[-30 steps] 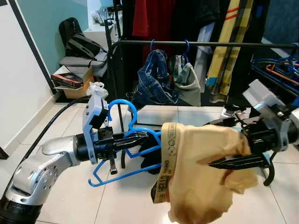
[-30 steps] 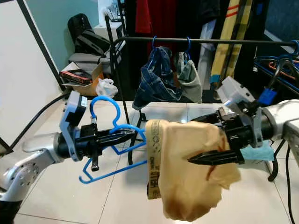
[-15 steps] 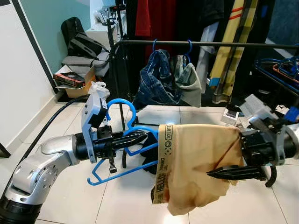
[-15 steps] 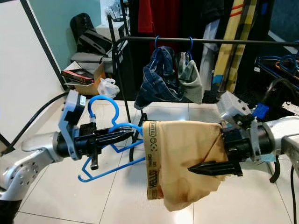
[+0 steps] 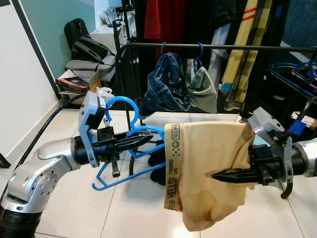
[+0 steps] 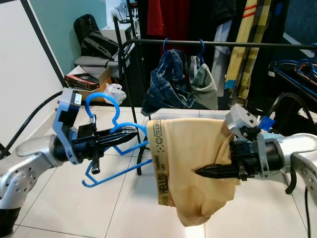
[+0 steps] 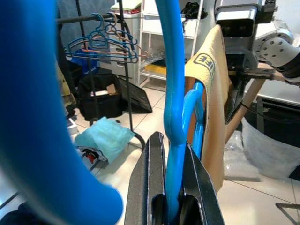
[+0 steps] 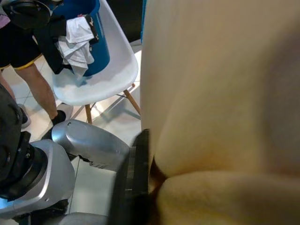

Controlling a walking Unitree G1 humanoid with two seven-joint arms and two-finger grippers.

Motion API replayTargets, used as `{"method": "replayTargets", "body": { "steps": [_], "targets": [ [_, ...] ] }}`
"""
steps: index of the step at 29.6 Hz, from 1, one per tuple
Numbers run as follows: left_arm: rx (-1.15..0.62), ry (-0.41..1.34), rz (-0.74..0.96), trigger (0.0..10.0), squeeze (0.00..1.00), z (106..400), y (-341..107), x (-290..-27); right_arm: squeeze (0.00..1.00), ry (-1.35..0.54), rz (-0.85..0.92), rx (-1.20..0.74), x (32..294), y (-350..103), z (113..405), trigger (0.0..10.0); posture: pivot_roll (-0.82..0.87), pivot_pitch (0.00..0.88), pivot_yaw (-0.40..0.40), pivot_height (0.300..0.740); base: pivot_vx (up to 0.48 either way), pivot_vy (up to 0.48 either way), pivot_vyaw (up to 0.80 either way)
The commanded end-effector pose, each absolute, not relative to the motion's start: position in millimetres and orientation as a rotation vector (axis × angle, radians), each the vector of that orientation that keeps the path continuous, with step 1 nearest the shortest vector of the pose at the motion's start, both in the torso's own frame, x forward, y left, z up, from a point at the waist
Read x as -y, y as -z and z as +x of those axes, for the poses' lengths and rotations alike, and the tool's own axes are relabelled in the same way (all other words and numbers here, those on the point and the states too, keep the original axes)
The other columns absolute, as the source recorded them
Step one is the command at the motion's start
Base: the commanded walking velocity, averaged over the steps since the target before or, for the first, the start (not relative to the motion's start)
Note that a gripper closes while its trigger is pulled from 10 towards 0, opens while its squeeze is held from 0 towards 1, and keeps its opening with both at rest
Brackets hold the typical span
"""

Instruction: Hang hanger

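Observation:
My left gripper (image 5: 144, 140) is shut on a blue plastic hanger (image 5: 122, 106), held at the base of its hook in front of me. In the left wrist view the blue hanger (image 7: 174, 93) runs between the two black fingers (image 7: 151, 187). A yellow garment (image 5: 213, 168) with a printed band is draped over the hanger's right arm. My right gripper (image 5: 219, 175) is shut on a fold of that cloth, and the yellow garment (image 8: 220, 93) presses against one finger (image 8: 138, 187). The black rack rail (image 5: 233, 47) crosses behind, higher and farther away.
Jeans (image 5: 166, 84) and a grey garment (image 5: 200, 84) hang from blue hangers on the rail. More hangers (image 5: 297, 69) sit at the right. Boxes and a bag (image 5: 79, 64) stand at the left wall. A person's leg (image 8: 40, 93) and a white chair (image 8: 103, 79) are behind me.
The garment now hangs flatter and slightly higher with the hanger instead of being bunched. My right gripper has moved down slightly; my left gripper shifted the hanger a little left.

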State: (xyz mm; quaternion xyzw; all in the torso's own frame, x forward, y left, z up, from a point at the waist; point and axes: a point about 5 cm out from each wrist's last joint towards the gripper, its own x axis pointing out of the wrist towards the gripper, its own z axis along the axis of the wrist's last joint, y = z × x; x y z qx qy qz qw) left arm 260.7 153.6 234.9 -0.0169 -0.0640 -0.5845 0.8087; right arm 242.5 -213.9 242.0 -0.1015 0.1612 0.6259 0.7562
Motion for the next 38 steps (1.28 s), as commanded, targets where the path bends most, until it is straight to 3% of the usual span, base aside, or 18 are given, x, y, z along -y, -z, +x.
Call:
{"method": "replayTargets", "body": {
  "steps": [1, 8, 12, 16, 19, 21, 22, 26, 31, 32, 33, 35, 36, 37, 38],
  "targets": [
    [0.151, 1.229, -0.026, 0.0, 0.0, 262, -238, -162, 0.0, -1.371, -0.22, -0.335, 211, -243, 240, 0.0, -0.13, 0.0, 0.046, 0.74, 0.0, 0.0, 0.0],
    [0.14, 1.199, -0.012, 0.0, 0.0, 264, -237, -170, 0.0, -1.36, -0.218, -0.303, 210, -247, 242, 0.0, -0.13, 0.0, 0.044, 0.74, 0.0, 0.0, 0.0],
    [0.04, 1.117, 0.056, 0.0, 0.0, 265, -221, -198, 0.0, -1.297, -0.194, -0.192, 217, -263, 250, 0.0, -0.13, 0.0, 0.044, 0.74, 0.0, 0.0, 0.0],
    [0.04, 1.117, 0.056, 0.0, 0.0, 265, -221, -198, 0.0, -1.297, -0.194, -0.192, 217, -263, 250, 0.0, -0.13, 0.0, 0.044, 0.74, 0.0, 0.0, 0.0],
    [-0.111, 1.111, 0.124, 0.0, 0.0, 255, -200, -217, 0.0, -1.214, -0.138, -0.082, 227, -277, 260, 0.0, -0.12, 0.0, 0.038, 0.74, 0.0, 0.0, 0.0],
    [-0.111, 1.111, 0.124, 0.0, 0.0, 255, -200, -217, 0.0, -1.214, -0.138, -0.082, 227, -277, 260, 0.0, -0.12, 0.0, 0.038, 0.74, 0.0, 0.0, 0.0],
    [-0.223, 1.11, 0.159, 0.0, 0.0, 247, -184, -228, 0.0, -1.155, -0.107, -0.038, 235, -281, 266, 0.0, -0.11, 0.0, 0.037, 0.74, 0.0, 0.0, 0.0],
    [-0.394, 1.097, 0.182, 0.0, 0.0, 234, -160, -245, 0.0, -1.043, -0.071, -0.003, 245, -278, 276, 0.0, -0.11, 0.0, 0.038, 0.74, 0.0, 0.0, 0.0],
    [-0.456, 1.101, 0.195, 0.0, 0.0, 230, -150, -247, 0.0, -0.996, -0.065, -0.003, 248, -275, 281, 0.0, -0.11, 0.0, 0.04, 0.74, 0.0, 0.0, 0.0],
    [-0.506, 1.093, 0.215, 0.7, 0.0, 228, -142, -248, 0.0, -0.939, -0.069, -0.027, 250, -267, 286, 0.0, -0.11, 0.0, 0.041, 0.74, 0.0, 0.0, 0.0],
    [-0.56, 1.043, 0.257, 2.7, 0.0, 231, -128, -251, 0.0, -0.82, -0.097, -0.101, 257, -251, 296, 0.0, -0.11, 0.0, 0.041, 0.74, 0.0, 0.0, 0.0],
    [-0.56, 1.043, 0.257, 2.7, 0.0, 231, -128, -251, 0.0, -0.82, -0.097, -0.101, 257, -251, 296, 0.0, -0.11, 0.0, 0.041, 0.74, 0.0, 0.0, 0.0],
    [-0.597, 0.948, 0.285, 9.4, 0.0, 240, -112, -255, 0.0, -0.68, -0.124, -0.189, 266, -229, 306, 10.0, -0.11, 0.0, 0.043, 0.74, 0.0, 0.0, 0.0],
    [-0.621, 0.857, 0.297, 10.0, 0.0, 248, -98, -257, 0.0, -0.57, -0.14, -0.255, 274, -209, 311, 10.0, -0.11, 0.0, 0.042, 0.74, 0.0, 0.0, 0.0],
    [-0.621, 0.857, 0.297, 10.0, 0.0, 248, -98, -257, 0.0, -0.57, -0.14, -0.255, 274, -209, 311, 10.0, -0.11, 0.0, 0.042, 0.74, 0.0, 0.0, 0.0]
  ]
}}
